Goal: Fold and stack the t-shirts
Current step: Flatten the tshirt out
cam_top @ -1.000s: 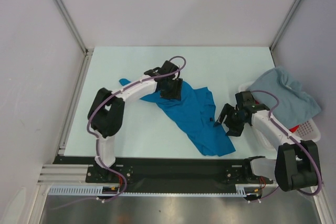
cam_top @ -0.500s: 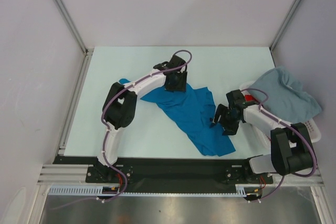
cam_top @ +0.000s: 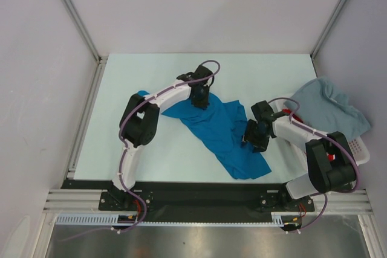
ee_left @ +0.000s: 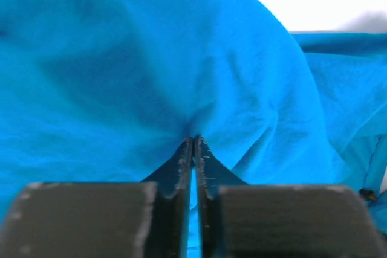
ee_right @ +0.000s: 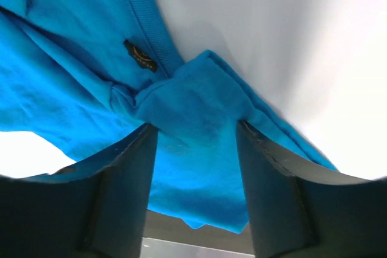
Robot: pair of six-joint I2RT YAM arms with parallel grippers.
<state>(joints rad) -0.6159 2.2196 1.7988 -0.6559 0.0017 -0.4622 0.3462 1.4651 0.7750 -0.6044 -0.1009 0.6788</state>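
Bright blue t-shirt [cam_top: 221,134] lies crumpled in a diagonal heap mid-table, not yet spread flat. Pale grey-blue t-shirt [cam_top: 329,110] is draped over the white basket [cam_top: 358,148] at the right edge, w/ a bit of red cloth [cam_top: 294,111] showing beside it, prob. the red shirt. Left gripper [ee_left: 193,143] is clamped on a pinch of blue cloth at the heap's far end, fabric puckering into the closed tips. Right gripper [ee_right: 196,140] sits at the heap's right edge w/ fingers spread; a bunched fold near the ribbed collar [ee_right: 142,22] and its dark label [ee_right: 140,57] lies betw. them, nothing gripped. Step looks like spreading the shirt for folding. Right should close on a clean edge by the collar/shoulder, not the whole bunch. Then both arms lift & pull apart evenly, low over the table [cam_top: 151,149], so the cloth flattens w/o slipping from the left pinch.
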